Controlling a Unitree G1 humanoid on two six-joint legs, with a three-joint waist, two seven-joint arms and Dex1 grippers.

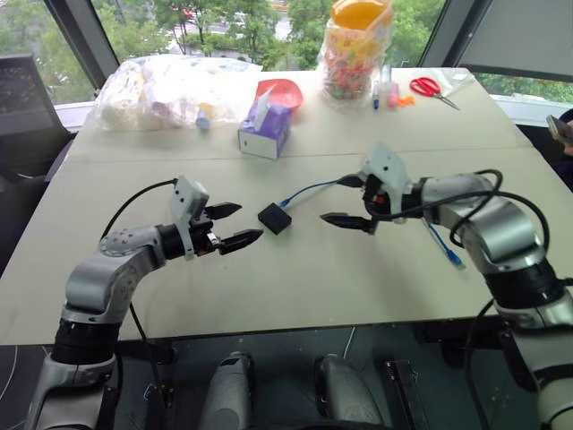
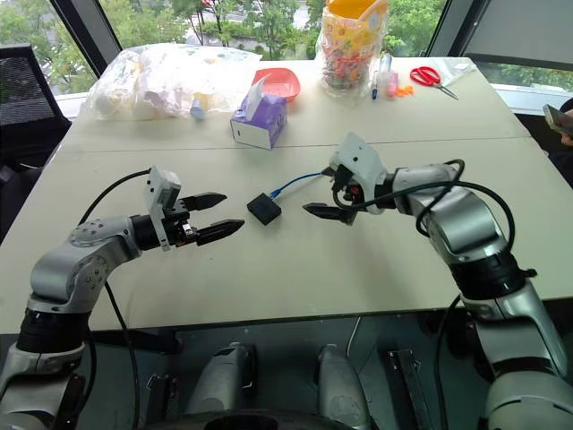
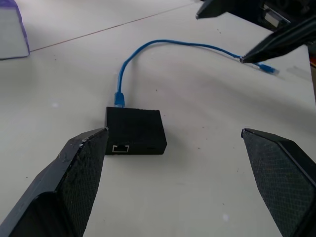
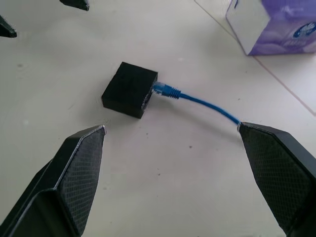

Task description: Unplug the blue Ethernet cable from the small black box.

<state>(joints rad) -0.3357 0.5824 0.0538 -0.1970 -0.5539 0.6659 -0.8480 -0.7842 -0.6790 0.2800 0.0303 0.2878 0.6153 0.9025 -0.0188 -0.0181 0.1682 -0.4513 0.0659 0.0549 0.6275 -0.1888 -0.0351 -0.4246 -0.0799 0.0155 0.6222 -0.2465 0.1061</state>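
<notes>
The small black box (image 1: 274, 218) lies flat on the white table (image 1: 295, 287), midway between both grippers. The blue Ethernet cable (image 1: 309, 190) is plugged into its far side; the plug (image 4: 165, 90) sits in the port. The cable curves away under my right gripper to a free end (image 1: 454, 260) on the table. My left gripper (image 1: 248, 222) hovers open just left of the box, with the box near one finger (image 3: 81, 168). Just right of the box, my right gripper (image 1: 333, 199) hangs open over the cable, holding nothing.
A purple tissue box (image 1: 266, 130) stands behind the black box. Farther back are a red bowl (image 1: 279, 90), a clear plastic bag (image 1: 170, 90), a jar of coloured items (image 1: 356, 49) and red scissors (image 1: 432, 88). A seam (image 1: 134, 159) crosses the table.
</notes>
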